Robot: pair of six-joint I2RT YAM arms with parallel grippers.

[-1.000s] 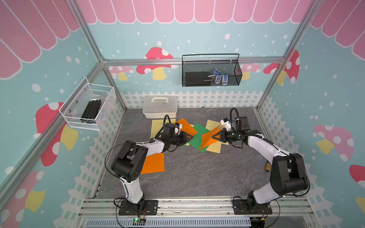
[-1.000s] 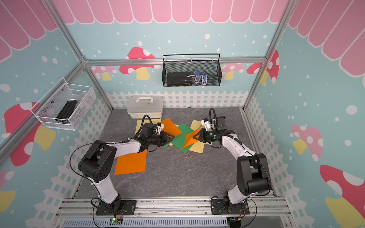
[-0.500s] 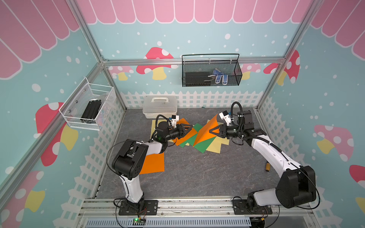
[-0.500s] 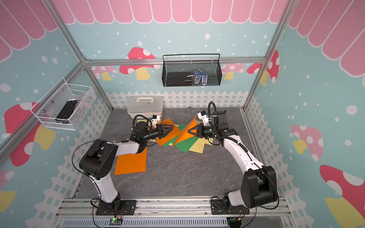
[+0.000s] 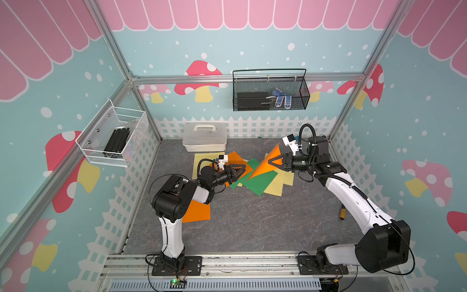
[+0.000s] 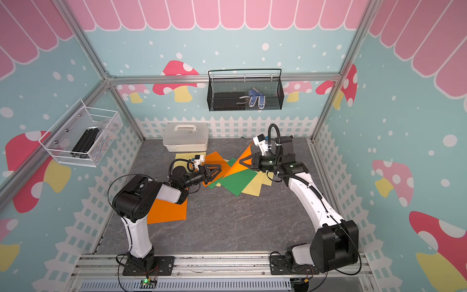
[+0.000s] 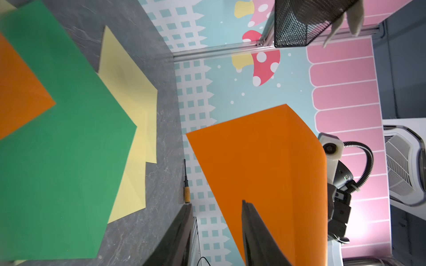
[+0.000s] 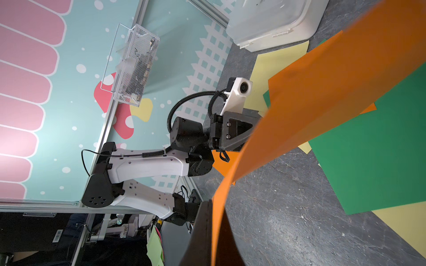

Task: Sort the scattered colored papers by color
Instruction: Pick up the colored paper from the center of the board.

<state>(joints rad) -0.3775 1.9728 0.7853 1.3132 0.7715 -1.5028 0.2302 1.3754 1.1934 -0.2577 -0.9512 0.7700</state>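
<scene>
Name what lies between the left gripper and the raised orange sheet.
In both top views, only a green sheet and the right corner of an orange sheet lying flat beneath; the gap from left gripper to raised orange sheet is otherwise bare.

The white lidded plastic box [image 5: 204, 137] stands at the far side of the grey stone-patterned table [image 5: 252, 222], left of centre. Just near of it lies a pile: a flat orange paper sheet [image 5: 235, 157] on the left, a green paper sheet [image 5: 260, 182] overlapping a pale yellow paper sheet [image 5: 275, 188] on the right. A raised orange paper sheet [image 5: 265, 164] tilts over the pile's right part. A lone orange paper sheet [image 5: 198, 211] lies near-left. A yellow-handled screwdriver [image 5: 343, 213] lies by the right wall.
</scene>
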